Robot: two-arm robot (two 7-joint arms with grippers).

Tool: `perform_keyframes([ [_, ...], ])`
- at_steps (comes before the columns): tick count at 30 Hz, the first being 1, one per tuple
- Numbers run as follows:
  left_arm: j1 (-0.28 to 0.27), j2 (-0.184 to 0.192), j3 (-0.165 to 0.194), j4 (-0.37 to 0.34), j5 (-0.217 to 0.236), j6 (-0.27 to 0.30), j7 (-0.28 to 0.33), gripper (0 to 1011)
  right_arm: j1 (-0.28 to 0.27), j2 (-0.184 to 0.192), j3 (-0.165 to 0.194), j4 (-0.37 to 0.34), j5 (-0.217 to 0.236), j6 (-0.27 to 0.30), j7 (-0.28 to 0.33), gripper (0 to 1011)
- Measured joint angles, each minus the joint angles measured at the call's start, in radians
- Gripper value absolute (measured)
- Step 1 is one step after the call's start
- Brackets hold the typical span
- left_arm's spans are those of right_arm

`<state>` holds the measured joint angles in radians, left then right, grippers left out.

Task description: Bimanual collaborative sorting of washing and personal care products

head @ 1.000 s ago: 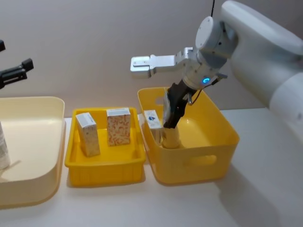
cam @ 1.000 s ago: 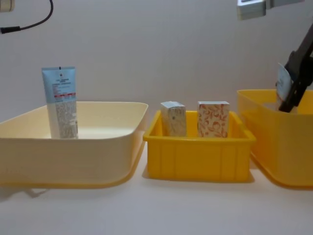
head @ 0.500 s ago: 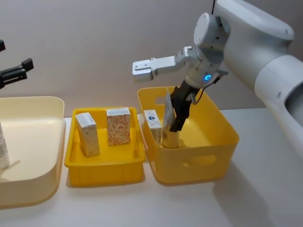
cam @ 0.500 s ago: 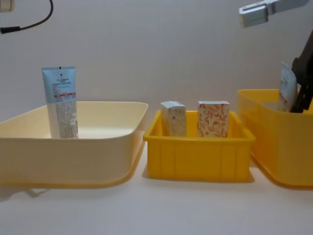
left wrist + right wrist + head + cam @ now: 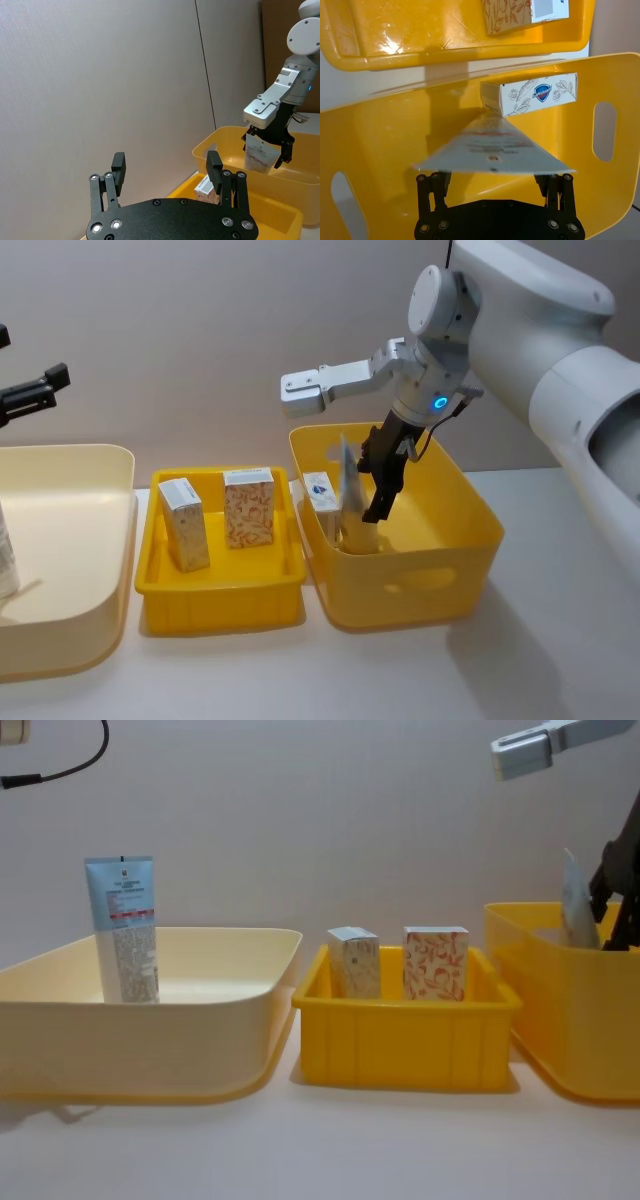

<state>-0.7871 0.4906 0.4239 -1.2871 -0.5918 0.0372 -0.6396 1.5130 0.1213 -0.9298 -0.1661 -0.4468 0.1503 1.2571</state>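
A light-blue tube (image 5: 349, 485) is tipping to the left, cap-down, in the deep yellow bin (image 5: 440, 585), beside a white carton with a blue logo (image 5: 322, 494). My right gripper (image 5: 380, 502) is open inside that bin, just right of the tube and off it. In the right wrist view the tube's flat end (image 5: 492, 152) spreads before the open fingers (image 5: 432, 182), with the carton (image 5: 530, 96) behind. Two more cartons (image 5: 186, 523) (image 5: 250, 507) stand in the small yellow bin (image 5: 220, 590). Another tube (image 5: 124, 930) stands in the cream tray (image 5: 150, 1030). My left gripper (image 5: 166, 170) hangs open, high at the far left.
The three containers sit side by side on a white table, cream tray left, small bin in the middle, deep bin right. Bare tabletop (image 5: 300, 670) lies in front of them. A plain wall stands close behind.
My right gripper has let go of the tube and drawn a little to the right of it. The tube is tipping to the left in the deep bin. The left arm has not moved.
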Motion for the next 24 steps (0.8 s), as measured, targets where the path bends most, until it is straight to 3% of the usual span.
perform_keyframes([
  [24, 0.0, 0.0, 0.0, 0.0, 0.0, 0.0, 0.0, 1003, 0.012, -0.015, -0.001, 0.037, -0.006, -0.018, 0.006, 1000],
])
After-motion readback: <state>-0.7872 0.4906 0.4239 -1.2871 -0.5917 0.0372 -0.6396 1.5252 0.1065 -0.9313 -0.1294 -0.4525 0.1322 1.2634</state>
